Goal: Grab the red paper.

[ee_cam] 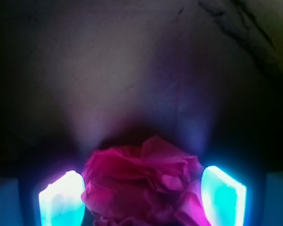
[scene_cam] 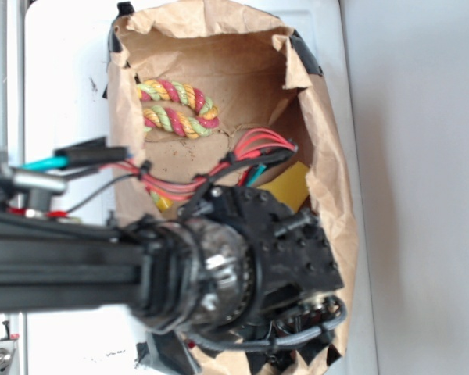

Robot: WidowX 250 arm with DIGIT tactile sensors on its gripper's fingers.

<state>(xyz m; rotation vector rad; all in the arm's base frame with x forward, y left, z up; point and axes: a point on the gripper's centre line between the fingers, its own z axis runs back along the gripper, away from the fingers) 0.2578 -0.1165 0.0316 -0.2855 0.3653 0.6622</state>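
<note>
In the wrist view the red paper (ee_cam: 141,186), a wrinkled roundish wad, fills the space between my two glowing fingers. My gripper (ee_cam: 144,173) is open around it. The left fingertip (ee_cam: 63,200) touches the wad's edge and the right fingertip (ee_cam: 222,195) stands just beside it. The wad looks puffy, not squeezed. In the exterior view my arm's black wrist (scene_cam: 258,258) reaches down into the brown paper bag (scene_cam: 332,156) and hides both the fingers and the red paper.
A red, yellow and green twisted rope (scene_cam: 177,108) lies at the bag's far end. A yellow sponge (scene_cam: 291,186) sits by the right wall, close to the wrist. The bag's crumpled walls stand close on both sides.
</note>
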